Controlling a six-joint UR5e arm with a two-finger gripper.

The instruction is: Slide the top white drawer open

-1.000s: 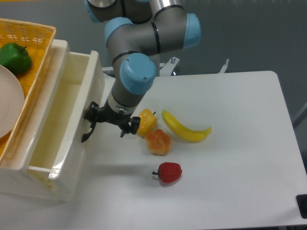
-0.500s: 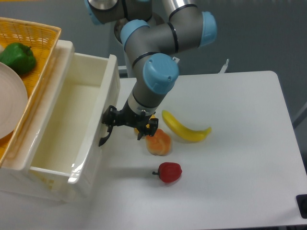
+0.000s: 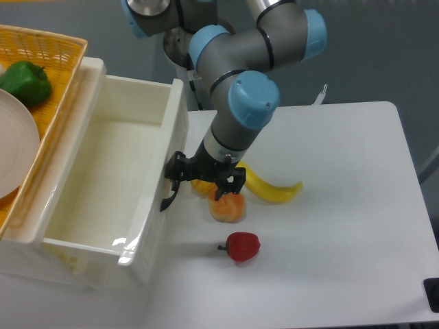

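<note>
Although the top white drawer [image 3: 103, 185] already stood well out of its chest [image 3: 41, 264] at this moment, you could not have judged from one view whether it had reached its full travel. The drawer occupied the left half of the frame, its deep box exposed from the upper left down to the lower centre-left, and nothing could be seen inside it. By this reading the opening was largely accomplished; what remained, if anything, was a last stretch of pull and the release of the handle.

You would have noted the drawer as a glossy cream-white box, with highlights along its lower rim and a front panel turned toward the fruits. Its black curved handle [image 3: 167, 199] projected from that front, just left of frame centre.

The gripper [image 3: 180, 179] sat at that handle, the dark fingers [image 3: 177, 166] apparently hooked about it, but black on black hid the gap, so you could not tell how far apart they stood or whether they truly clamped it.

Just beside the gripper, at centre frame, lay an orange fruit [image 3: 227, 206], a banana [image 3: 269, 188] and, below them, a red fruit [image 3: 241, 246]. A wicker basket [image 3: 58, 65] holding a green pepper [image 3: 26, 81] rested on the chest at upper left.
</note>
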